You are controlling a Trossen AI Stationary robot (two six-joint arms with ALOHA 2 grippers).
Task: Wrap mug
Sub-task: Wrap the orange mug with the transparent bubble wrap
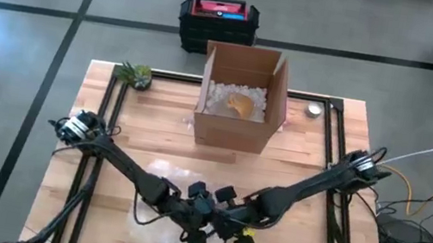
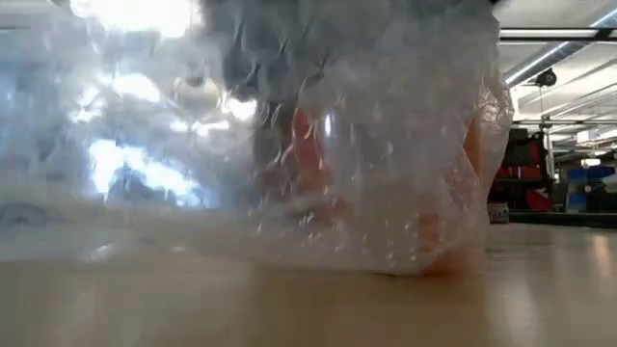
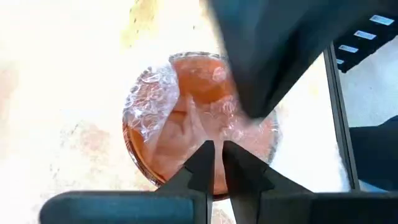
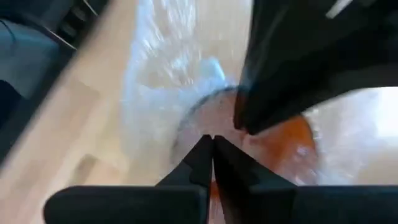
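An orange mug stands on the table near its front edge, wrapped in clear bubble wrap whose loose part spreads over the table toward the left. In the low view the mug shows through the wrap. Both grippers meet right above the mug and hide it in the high view. My left gripper is shut on wrap over the mug's opening. My right gripper is shut on wrap beside the mug's rim. My left gripper pinches a gathered strand of the bubble wrap between its two fingers, over the mug's open top. The fingers come from above, pointing down. The mug stands on the table under them. My right gripper is shut on the bubble wrap at the mug's rim, coming from above. One layer or several, I cannot tell.
An open cardboard box with white packing peanuts and an orange thing inside stands at the table's far middle. A small plant sits at the far left corner, a small round thing at the far right. A black case lies on the floor beyond.
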